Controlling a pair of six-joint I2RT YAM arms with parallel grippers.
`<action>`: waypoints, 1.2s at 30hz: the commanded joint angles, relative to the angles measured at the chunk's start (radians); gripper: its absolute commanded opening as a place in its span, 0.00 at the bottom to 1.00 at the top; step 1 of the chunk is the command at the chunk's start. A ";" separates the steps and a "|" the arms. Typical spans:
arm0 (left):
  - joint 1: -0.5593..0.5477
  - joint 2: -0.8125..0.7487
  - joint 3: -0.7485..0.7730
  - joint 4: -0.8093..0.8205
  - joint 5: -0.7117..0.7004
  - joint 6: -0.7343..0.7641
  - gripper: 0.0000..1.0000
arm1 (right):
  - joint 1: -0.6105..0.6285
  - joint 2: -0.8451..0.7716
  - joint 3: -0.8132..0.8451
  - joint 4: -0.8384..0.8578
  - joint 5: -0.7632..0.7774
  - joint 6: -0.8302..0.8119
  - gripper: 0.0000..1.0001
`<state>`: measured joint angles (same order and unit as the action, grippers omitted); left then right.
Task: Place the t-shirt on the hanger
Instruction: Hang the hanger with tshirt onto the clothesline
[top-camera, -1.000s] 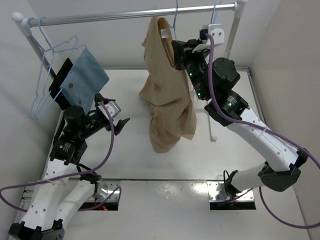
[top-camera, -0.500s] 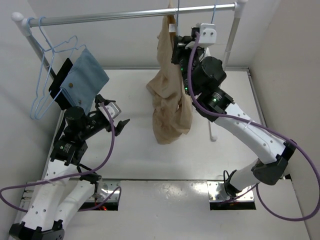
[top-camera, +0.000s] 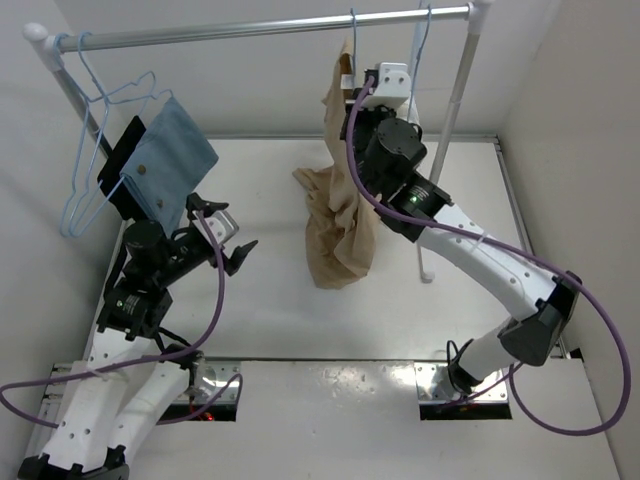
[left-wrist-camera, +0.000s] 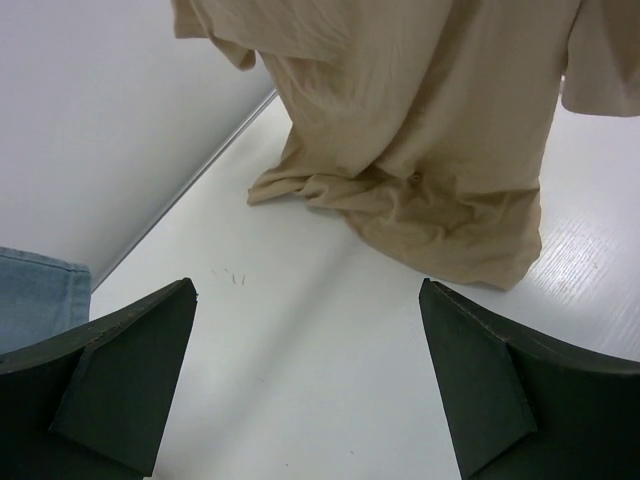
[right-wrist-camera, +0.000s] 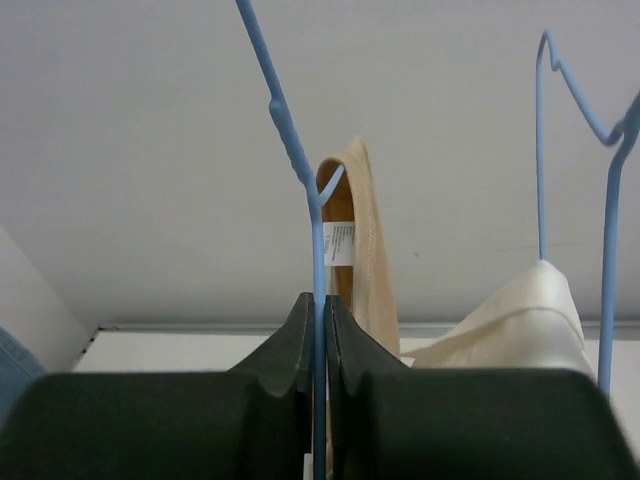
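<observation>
Jaws of the right gripper pinched the hanger wire, the t-shirt draped from it down onto the table. Left gripper hovered with jaws spread wide.

The t-shirt is plain tan, the hanger pale blue, the cloth blue, the table white

Holds the left arm folded low, well below the left part of the rail, forearm angled up toward the rail's middle. Presents the left gripper with jaws spread wide, fingers well apart. Extends the right arm upward in a long arc, wrist just below the rail's right part. Clamps the right gripper on the hanger wire, jaws pressed together around it.
</observation>
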<state>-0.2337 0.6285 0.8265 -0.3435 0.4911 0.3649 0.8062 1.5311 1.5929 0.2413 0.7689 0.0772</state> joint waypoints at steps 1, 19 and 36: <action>0.011 -0.013 -0.004 0.024 0.003 -0.009 1.00 | -0.006 -0.086 -0.013 0.017 0.000 0.050 0.13; 0.011 -0.024 -0.072 0.015 0.012 -0.027 1.00 | 0.013 -0.411 -0.269 -0.306 -0.275 0.082 1.00; 0.011 -0.058 -0.374 0.070 -0.423 -0.098 1.00 | 0.013 -0.994 -0.968 -0.919 -0.051 0.907 1.00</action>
<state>-0.2337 0.5426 0.4492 -0.3492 0.1963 0.3161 0.8150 0.5827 0.7261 -0.5125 0.6537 0.7101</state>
